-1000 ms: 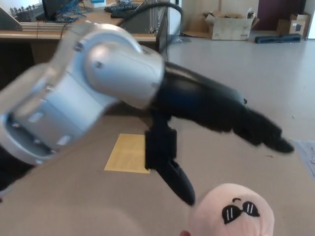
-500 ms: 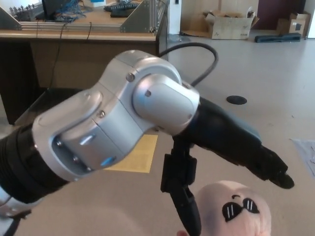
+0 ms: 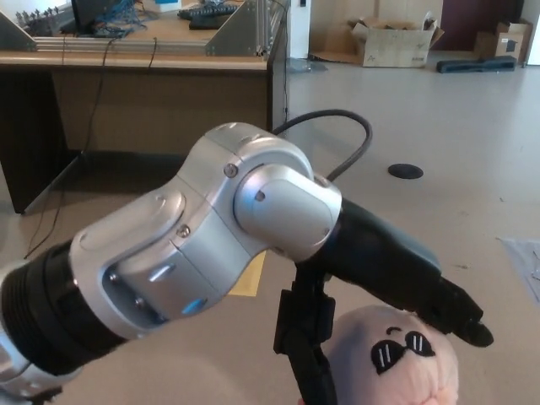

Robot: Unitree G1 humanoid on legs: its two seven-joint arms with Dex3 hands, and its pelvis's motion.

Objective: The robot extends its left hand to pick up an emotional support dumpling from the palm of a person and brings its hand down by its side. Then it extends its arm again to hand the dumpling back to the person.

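One left hand (image 3: 371, 291), fingers (image 3: 451, 316) spread wide over one pink dumpling (image 3: 392, 359), not yet holding it.

Silver-shelled arm (image 3: 211, 245), black hand (image 3: 380, 278), black cable (image 3: 337, 126).

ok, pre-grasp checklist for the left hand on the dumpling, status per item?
1. Dumpling in view, sunglasses face towards the camera: ok.
2. Left hand over the dumpling: ok.
3. Fingers apart, thumb at the dumpling's left side, fingers above its right: ok.
4. Grip closed on the dumpling: not ok, not yet.
5. Person's palm steady under the dumpling: cannot tell, cut off at the bottom edge.
6. Right hand clear: cannot tell, not in view.
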